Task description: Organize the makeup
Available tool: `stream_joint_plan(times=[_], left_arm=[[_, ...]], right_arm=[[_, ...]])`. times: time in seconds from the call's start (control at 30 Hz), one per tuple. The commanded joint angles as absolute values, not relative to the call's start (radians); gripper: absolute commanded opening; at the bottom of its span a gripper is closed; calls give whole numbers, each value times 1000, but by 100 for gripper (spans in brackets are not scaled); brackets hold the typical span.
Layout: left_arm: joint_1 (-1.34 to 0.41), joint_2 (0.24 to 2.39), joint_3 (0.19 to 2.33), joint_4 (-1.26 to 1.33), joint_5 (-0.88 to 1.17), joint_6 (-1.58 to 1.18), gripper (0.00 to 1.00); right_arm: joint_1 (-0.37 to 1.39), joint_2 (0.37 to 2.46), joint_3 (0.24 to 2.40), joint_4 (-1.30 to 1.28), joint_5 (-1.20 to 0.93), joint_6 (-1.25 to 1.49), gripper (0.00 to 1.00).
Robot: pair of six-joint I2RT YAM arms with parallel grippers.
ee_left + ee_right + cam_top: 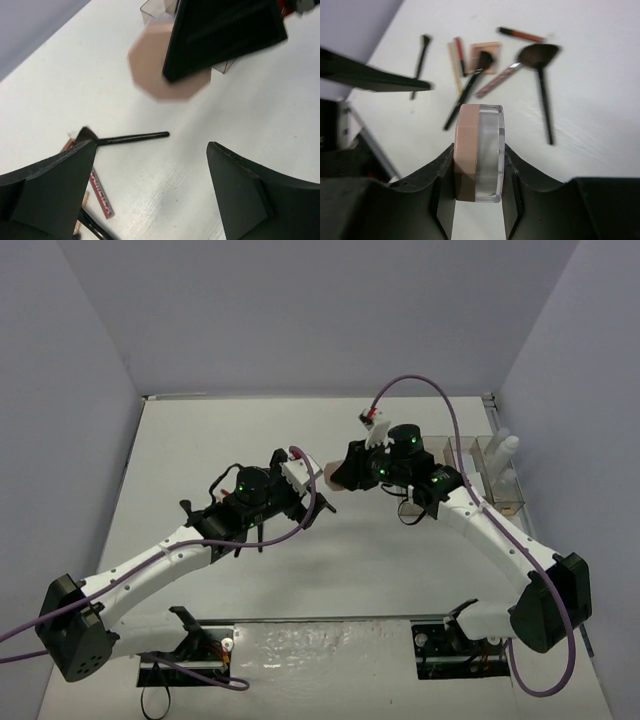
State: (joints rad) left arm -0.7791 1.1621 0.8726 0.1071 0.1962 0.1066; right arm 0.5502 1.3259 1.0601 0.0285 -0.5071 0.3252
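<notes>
Right gripper (479, 162) clamps the octagonal pink clear-lidded compact (476, 135) across its faces, left gripper (150, 152) spread open close by: risk of slip, or the 2 grippers clashing.

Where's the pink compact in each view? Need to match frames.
Top external: pink compact mid-frame, between the two wrists.
Left wrist: compact upper centre, blurred, partly behind a black finger.
Right wrist: compact bottom centre, on edge.
Landmark: right fingers clamping it, seen in all three.
</notes>
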Motion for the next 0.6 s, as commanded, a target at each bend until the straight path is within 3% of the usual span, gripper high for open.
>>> stream_joint_plan(times=[0.0, 0.17, 0.27, 0.37, 0.57], left_arm=[[-778, 1157, 935, 80, 74, -22, 93], [-749, 1148, 1052, -265, -262, -172, 97], [-641, 1121, 1110, -425, -303, -260, 97], [-523, 1030, 1116, -519, -206, -307, 97], [-370, 852, 1046, -573, -243, -243, 97]], right_arm=[[464, 1245, 1054, -17, -177, 234, 0], [415, 1221, 1029, -103, 276, 196, 0], [363, 1244, 993, -106, 504, 215, 0], [263, 1300, 987, -106, 533, 224, 0], [55, 1385, 1019, -69, 519, 250, 0]])
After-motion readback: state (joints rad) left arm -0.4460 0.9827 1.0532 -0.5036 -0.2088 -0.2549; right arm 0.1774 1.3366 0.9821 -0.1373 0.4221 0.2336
